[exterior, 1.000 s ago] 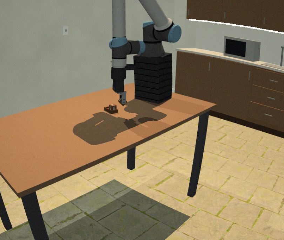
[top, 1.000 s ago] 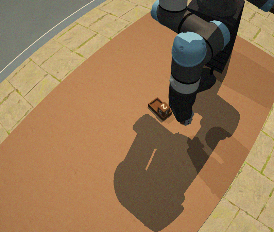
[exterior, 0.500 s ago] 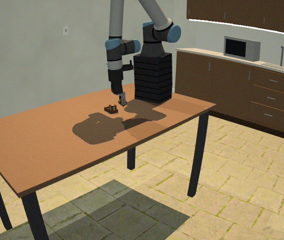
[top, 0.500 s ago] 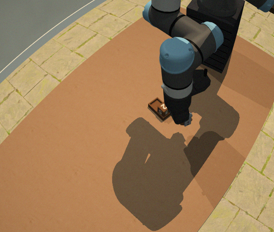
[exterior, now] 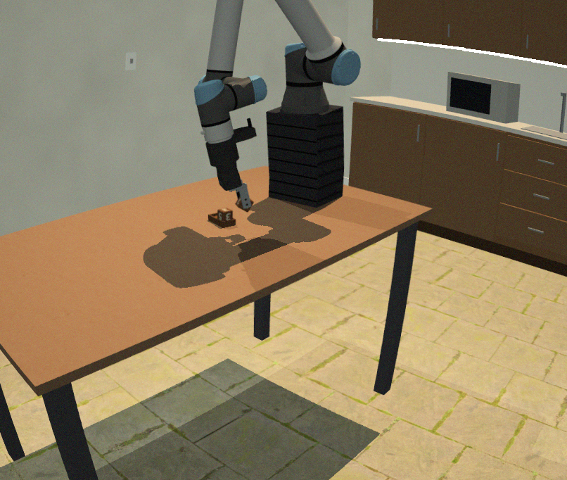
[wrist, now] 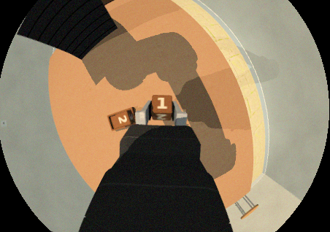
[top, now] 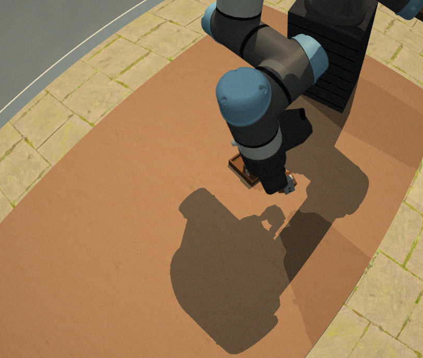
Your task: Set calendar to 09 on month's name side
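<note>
The small brown tray (top: 235, 163) (exterior: 214, 219) lies flat on the table (top: 88, 231) (exterior: 93, 268). One brown cube (exterior: 225, 213) (wrist: 121, 120) stands in it, with a white 2 on the face that shows in the wrist view. My gripper (top: 288, 188) (exterior: 245, 203) (wrist: 161, 106) is tilted and hangs just above the table, right beside the tray's end. It is shut on the second cube (wrist: 161, 104), whose face toward the wrist camera shows a 1. In the top view my arm hides most of the tray and both cubes.
The arm's black ribbed base block (top: 331, 50) (exterior: 304, 155) stands on the table behind the tray. Large arm shadows fall on the table top. Kitchen cabinets and a microwave (exterior: 482, 96) stand away from the table at the right.
</note>
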Motion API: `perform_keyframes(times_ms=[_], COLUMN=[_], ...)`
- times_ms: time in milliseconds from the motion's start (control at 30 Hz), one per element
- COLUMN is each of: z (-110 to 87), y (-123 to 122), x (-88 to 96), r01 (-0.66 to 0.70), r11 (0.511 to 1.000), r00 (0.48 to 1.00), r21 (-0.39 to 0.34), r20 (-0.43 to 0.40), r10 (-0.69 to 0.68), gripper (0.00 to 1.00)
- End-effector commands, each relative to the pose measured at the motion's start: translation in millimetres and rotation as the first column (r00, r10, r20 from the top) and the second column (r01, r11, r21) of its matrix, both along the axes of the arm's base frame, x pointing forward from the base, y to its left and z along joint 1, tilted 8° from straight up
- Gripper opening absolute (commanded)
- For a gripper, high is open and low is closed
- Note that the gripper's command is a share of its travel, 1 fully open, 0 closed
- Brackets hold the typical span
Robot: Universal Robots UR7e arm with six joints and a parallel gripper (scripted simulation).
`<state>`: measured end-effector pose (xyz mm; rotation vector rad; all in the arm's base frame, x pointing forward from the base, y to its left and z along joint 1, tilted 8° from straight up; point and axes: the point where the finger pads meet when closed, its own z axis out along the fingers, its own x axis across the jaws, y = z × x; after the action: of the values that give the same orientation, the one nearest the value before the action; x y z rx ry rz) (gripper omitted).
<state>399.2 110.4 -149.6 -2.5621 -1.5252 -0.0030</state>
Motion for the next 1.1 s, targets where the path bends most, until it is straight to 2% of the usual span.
perform_keyframes(times_ms=[0,500,933,1067], z=[0.8,-0.5,-1.7,-1.1], y=[0.1,-0.1,-0.9,-1.0], x=[-0.1,0.3,2.0,2.2], r01=[-0.001,-0.004,-0.01,-0.009], r11=[1.0,1.0,0.994,0.993], r00=[1.0,0.999,0.981,0.978], r21=[0.006,0.022,0.105,0.116], r20=[-0.008,-0.041,-0.19,-0.207], r10=[0.001,0.005,0.03,0.033], gripper=[0.6,0.6,0.6,0.6])
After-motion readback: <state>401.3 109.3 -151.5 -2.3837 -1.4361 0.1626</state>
